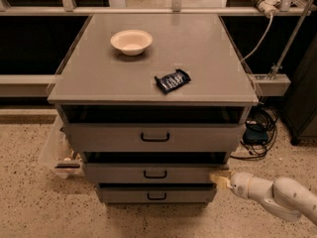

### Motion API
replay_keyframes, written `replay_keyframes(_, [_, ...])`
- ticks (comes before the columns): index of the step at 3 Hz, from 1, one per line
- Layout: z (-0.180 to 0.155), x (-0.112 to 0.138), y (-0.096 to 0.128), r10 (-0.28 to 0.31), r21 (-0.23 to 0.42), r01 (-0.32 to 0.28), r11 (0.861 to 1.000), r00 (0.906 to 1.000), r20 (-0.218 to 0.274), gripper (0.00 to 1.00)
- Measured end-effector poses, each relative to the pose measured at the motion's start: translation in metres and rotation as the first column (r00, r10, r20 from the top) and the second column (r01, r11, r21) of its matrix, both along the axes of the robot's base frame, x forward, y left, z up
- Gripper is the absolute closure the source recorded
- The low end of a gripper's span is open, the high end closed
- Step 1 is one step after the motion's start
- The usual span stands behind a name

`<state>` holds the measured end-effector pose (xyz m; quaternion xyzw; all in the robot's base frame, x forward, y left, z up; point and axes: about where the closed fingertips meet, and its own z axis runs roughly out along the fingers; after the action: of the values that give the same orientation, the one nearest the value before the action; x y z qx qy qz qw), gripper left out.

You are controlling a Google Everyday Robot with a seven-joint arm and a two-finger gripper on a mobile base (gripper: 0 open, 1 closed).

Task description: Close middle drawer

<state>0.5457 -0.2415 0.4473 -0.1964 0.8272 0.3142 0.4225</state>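
The middle drawer (154,173) is a low grey front panel with a small black bar handle (155,173) at its centre. It sits almost flush in the grey cabinet (148,71), with only a thin dark gap above it. My gripper (218,178) is at the end of the white arm (275,197) that comes in from the lower right. Its tip touches the right end of the middle drawer's front.
The top drawer (154,137) stands slightly out, with a dark gap above it. The bottom drawer (156,195) is in. A white bowl (131,41) and a dark blue snack packet (172,81) lie on the cabinet top. Cables (257,128) lie at the right, a clear plastic bin (57,155) at the left.
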Motion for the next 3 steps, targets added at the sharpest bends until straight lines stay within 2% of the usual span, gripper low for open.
replay_keyframes(1, [-0.011,-0.012,-0.003,-0.016,0.023,0.017,1.0,0.9996,-0.025,1.0])
replay_keyframes(2, [-0.026,-0.046,-0.013,-0.07,0.06,0.073,0.996,0.996,-0.055,1.0])
replay_keyframes(3, [-0.029,-0.082,-0.022,-0.076,0.095,0.084,0.992,0.9936,-0.083,0.82])
